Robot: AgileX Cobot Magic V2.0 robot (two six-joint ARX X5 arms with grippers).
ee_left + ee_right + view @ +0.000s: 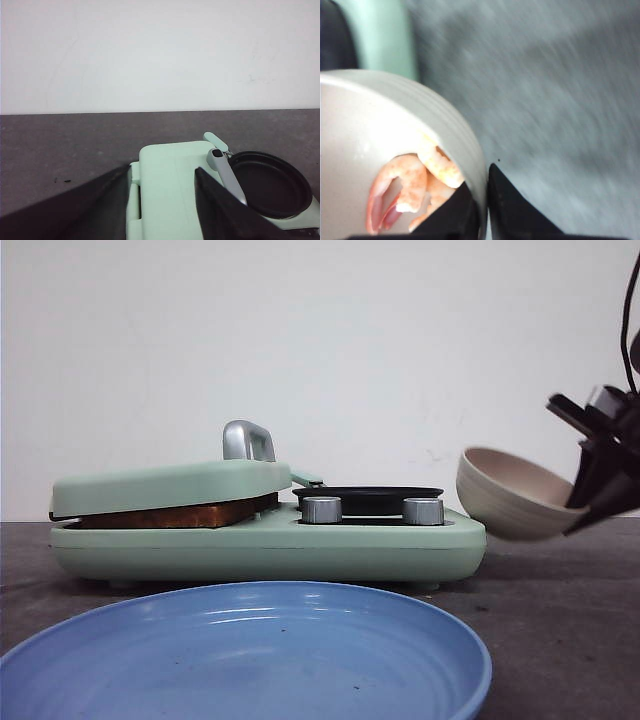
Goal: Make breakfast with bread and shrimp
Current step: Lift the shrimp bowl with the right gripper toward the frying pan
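My right gripper (484, 192) is shut on the rim of a beige bowl (510, 492), held tilted in the air to the right of the mint-green breakfast maker (270, 540). Orange-pink shrimp (412, 187) lie inside the bowl (380, 125), one finger against them. A brown bread (175, 515) edge shows under the maker's nearly shut lid (170, 485). My left gripper (162, 175) hangs open above that lid (172, 185), out of the front view. The small black pan (368, 497) on the maker's right side holds nothing; it also shows as a black pan (270, 182) in the left wrist view.
A large blue plate (245, 655) fills the near foreground. The maker has a silver lid handle (248, 440) and two silver knobs (372, 510). A white wall rises behind the dark grey table (560, 610).
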